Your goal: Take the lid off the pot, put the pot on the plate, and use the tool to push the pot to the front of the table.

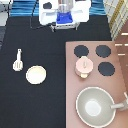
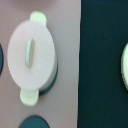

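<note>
Item 1, tool (image 1: 65, 20): I see it at the exterior view's top, above the top edge of the black counter (image 1: 30, 105), well apart from every item below. It holds nothing that I can see; it is released.

Item 2, lid (image 1: 84, 63): pale pink, round, with a small knob. It is still seated on the pot. In the wrist view the lid (image 2: 34, 52) covers the whole mouth of the pot.

Item 3, pot (image 1: 83, 74): small and pink. It stands on the pinkish-brown stove top (image 1: 72, 85) at the exterior view's right, among the black burners (image 1: 103, 51). In the wrist view two pale side tabs of the pot (image 2: 30, 96) stick out from under the lid.

Item 4, plate (image 1: 36, 74): cream, round and bare. It lies on the counter at the exterior view's left, well apart from the pot. Its rim (image 2: 125, 62) just shows at the edge of the wrist view.

Item 5, spatula (image 1: 18, 61): cream. It lies flat on the counter just beside the plate, toward the exterior view's left and top.

Item 6, sink basin: large, grey, with a tap over it. It is set into the stove top near the exterior view's bottom, below the pot
</note>
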You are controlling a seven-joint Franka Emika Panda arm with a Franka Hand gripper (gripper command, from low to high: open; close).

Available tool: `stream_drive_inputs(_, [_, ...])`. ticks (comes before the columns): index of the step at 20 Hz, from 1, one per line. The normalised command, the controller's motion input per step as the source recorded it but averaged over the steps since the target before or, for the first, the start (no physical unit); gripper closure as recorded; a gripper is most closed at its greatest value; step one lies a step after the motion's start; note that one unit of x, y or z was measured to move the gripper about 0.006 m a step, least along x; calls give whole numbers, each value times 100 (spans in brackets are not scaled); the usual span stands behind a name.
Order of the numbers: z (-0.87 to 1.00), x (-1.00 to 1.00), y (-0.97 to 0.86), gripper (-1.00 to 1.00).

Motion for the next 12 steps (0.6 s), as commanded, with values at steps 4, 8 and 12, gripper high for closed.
stream_drive_inputs(4, [17,94,62,-100])
stream_drive_inputs(8, [-14,74,77,-100])
stream_drive_inputs(12, [-43,63,86,-100])
